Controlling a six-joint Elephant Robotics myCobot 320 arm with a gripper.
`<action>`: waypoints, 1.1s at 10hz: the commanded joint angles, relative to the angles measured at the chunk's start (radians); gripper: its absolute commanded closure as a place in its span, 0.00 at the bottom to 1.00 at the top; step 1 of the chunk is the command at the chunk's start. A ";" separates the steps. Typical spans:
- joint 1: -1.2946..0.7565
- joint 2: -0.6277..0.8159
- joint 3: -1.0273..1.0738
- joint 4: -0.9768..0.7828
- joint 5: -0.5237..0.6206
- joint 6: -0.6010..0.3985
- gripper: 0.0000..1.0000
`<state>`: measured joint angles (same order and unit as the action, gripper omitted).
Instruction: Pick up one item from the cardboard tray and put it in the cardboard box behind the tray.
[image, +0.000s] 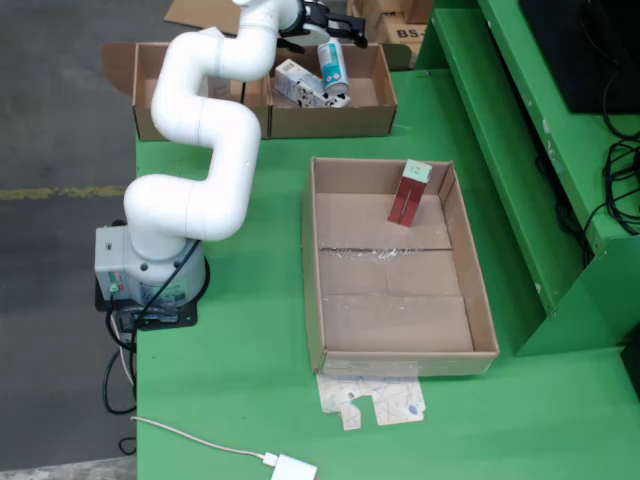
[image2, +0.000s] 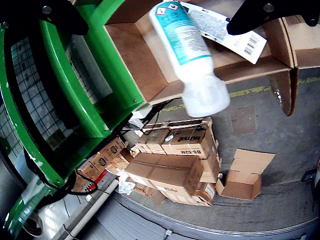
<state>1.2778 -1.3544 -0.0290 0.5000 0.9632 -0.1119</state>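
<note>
In the fixed view my black gripper (image: 325, 33) hangs open over the cardboard box (image: 372, 118) behind the tray. Just beneath it a white bottle with a teal label (image: 332, 66) leans inside that box against a white barcoded carton (image: 300, 85). The wrist view shows the same bottle (image2: 186, 47) tilted, cap down, between widely spread black fingers (image2: 270, 14); neither touches it. The barcoded carton (image2: 227, 32) lies behind it. On the green table, the wide cardboard tray (image: 400, 325) holds a red carton with a green top (image: 410, 192) at its far end.
My white arm (image: 205, 130) rises from its base (image: 150, 270) at the table's left edge. A green shelf frame (image: 520, 150) with cables runs along the right. A paper scrap (image: 372, 400) and a white adapter (image: 292, 468) lie near the front. Cartons (image2: 175, 160) are stacked on the floor.
</note>
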 joint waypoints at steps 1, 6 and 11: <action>0.018 0.025 0.029 0.012 -0.010 0.002 0.00; -0.041 0.008 0.029 0.012 -0.010 0.001 0.00; -0.130 -0.002 0.029 0.012 -0.010 0.001 0.00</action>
<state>1.1781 -1.3820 -0.0290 0.5000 0.9632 -0.1089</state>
